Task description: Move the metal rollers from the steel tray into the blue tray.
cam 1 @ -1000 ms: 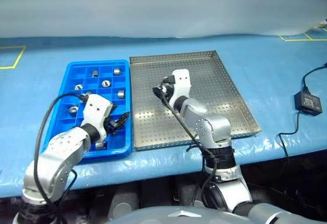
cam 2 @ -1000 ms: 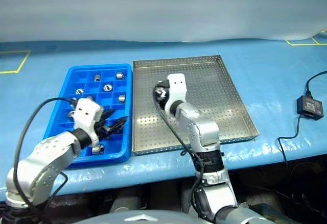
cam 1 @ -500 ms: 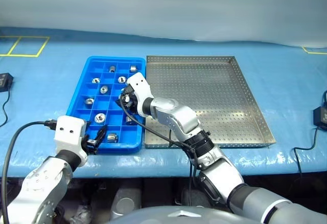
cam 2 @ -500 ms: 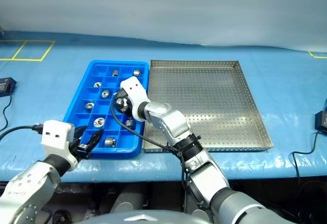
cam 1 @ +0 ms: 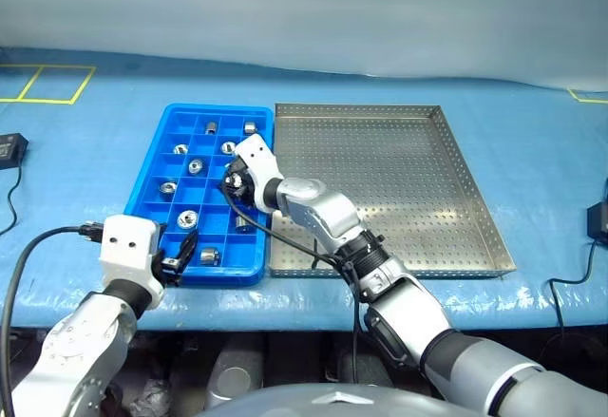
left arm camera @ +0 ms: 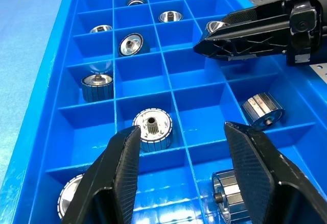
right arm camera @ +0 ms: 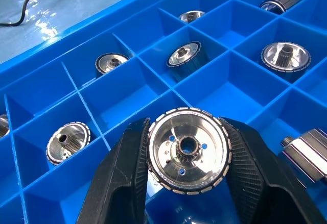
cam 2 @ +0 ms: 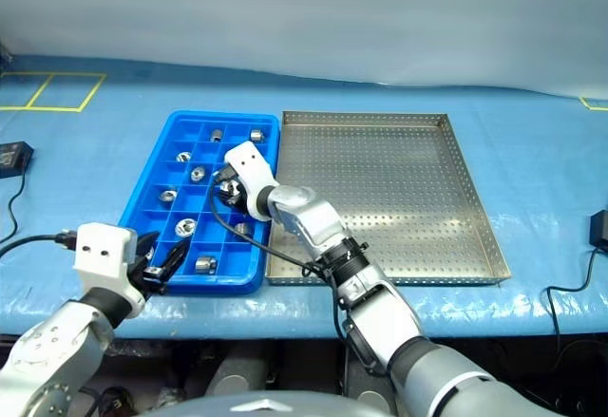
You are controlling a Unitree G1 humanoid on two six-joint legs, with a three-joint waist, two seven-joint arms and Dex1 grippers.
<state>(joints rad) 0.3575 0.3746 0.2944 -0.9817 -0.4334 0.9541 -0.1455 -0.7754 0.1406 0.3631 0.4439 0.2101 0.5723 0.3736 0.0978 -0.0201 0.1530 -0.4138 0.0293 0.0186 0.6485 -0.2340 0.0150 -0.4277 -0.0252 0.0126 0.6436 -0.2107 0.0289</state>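
The blue tray point(cam 1: 217, 275) lies left of the steel tray point(cam 1: 399, 180), whose perforated floor is bare. Several metal rollers sit in the blue compartments, among them one at the far end point(cam 1: 211, 128) and one near the front point(cam 1: 209, 256). My right gripper point(cam 1: 231, 184) hangs over the right side of the blue tray, shut on a shiny metal roller point(right arm camera: 188, 150) with a dark centre hole, just above a compartment. My left gripper point(cam 1: 180, 251) stands open and empty at the tray's front edge; a roller point(left arm camera: 152, 128) lies in the cell beyond its fingers.
A black power adapter point(cam 1: 9, 146) with its cable lies on the blue table cover at the far left, and another point(cam 1: 600, 219) at the right edge. Yellow tape marks point(cam 1: 47, 85) run across the far left of the table.
The camera has swung left. My right gripper carried its roller from over the steel tray to over the blue tray. My left gripper drew back to the tray's front edge.
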